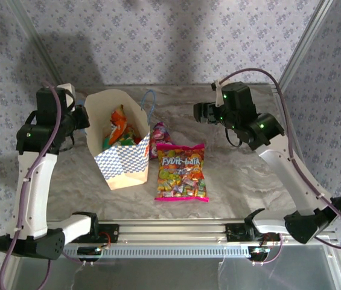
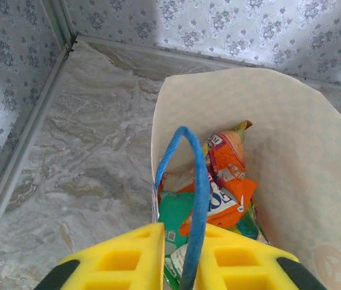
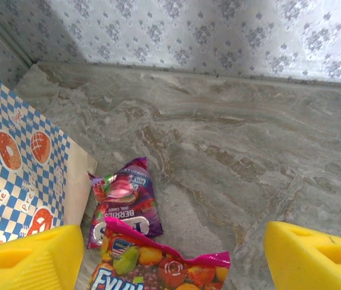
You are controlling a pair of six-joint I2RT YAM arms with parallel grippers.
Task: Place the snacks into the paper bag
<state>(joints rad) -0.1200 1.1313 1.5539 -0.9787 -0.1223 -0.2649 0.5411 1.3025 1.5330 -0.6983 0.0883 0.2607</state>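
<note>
Nearest, off the paper bag's (image 1: 125, 164) right front corner, the pink fruit-candy packet (image 1: 181, 172) lies flat on the table (image 1: 248, 175). Just behind it, against the bag's right wall, the purple berries packet (image 3: 125, 202) sits partly under its top edge. The right fingers (image 3: 31, 260) hang spread wide above both, holding nothing. The next move, as I judge it, is to straddle one packet's edge squarely, then carry it over the bag's mouth. The left fingers (image 2: 158, 248) pinch the blue cord handle (image 2: 197, 175) at the bag's left rim. Held taut, it should steady the bag, where orange and green packets (image 2: 230, 199) already lie.
</note>
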